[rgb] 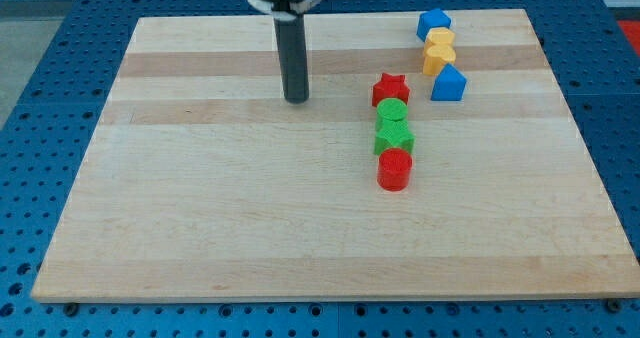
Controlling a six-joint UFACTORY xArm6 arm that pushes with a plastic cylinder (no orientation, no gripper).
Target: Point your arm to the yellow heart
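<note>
Tip (297,100) is sitting bare near the top edge, touching no block; no gripper fitted. Yellow heart (437,60), probably the lower yellow piece, is lying near the top-right corner; red star (390,88) risks being clipped en route.

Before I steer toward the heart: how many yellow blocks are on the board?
2. Both sit in the column near the view's top right: one yellow block directly under the top blue block, the other yellow block just below it, above the lower blue block. None appear hidden.
</note>
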